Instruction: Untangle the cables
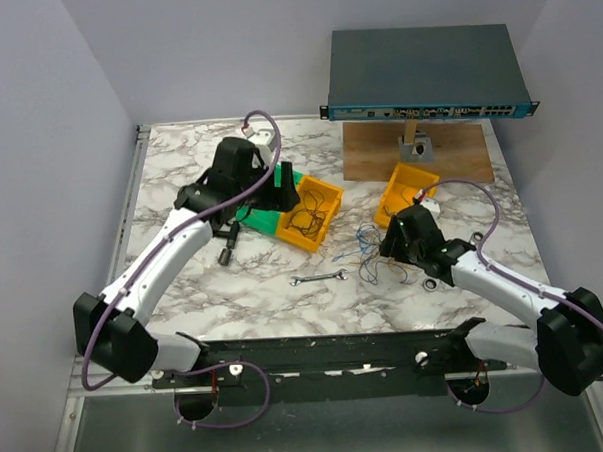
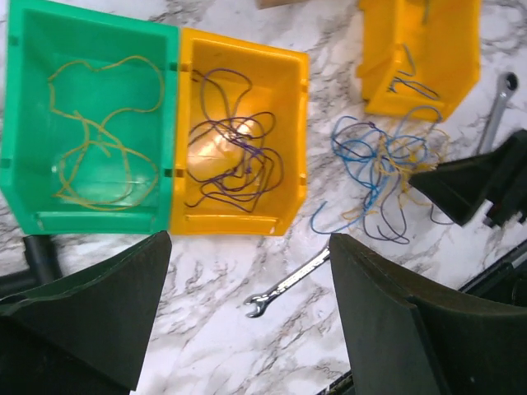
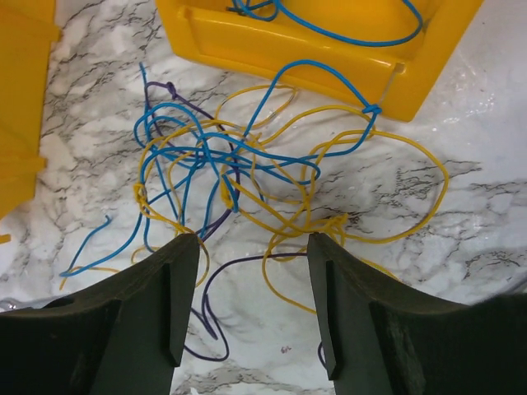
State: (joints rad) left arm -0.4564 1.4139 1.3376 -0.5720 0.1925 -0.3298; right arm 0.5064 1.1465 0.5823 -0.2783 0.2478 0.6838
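Step now: sorting one cable at a time out of the knot of cables (image 3: 247, 177) and into boxes.
Where the cables are: the knot lies on the table (image 2: 206, 329), just beside the far yellow box (image 3: 288, 45). It has blue, yellow and purple cables mixed up.
Already sorted: a yellow cable (image 2: 86, 132) lies in the green box (image 2: 16, 189). Purple cables (image 2: 239, 156) lie in the near yellow box (image 2: 239, 45). A blue cable (image 3: 329, 33) lies in the far yellow box.
Left claw (image 2: 249, 243): wide open, with nothing in it. It hangs above the green box and the near yellow box.
Right claw (image 3: 253, 243): open, low over the near edge of the knot. A yellow loop and a purple loop lie between its fingers, but it grips nothing yet.
Next move, I think: the right claw should pinch just one cable and pull it slowly. The loops cross a lot, so the whole knot may come along.
Not part of the job: the wrench (image 2: 288, 284) lies on the table near the knot.
Hard to see: the claw fingers hide the near ends of the purple cable. A blue loop reaches the far yellow box, and I cannot tell if it joins the blue cable inside. From the top camera the cables are too thin to tell apart.
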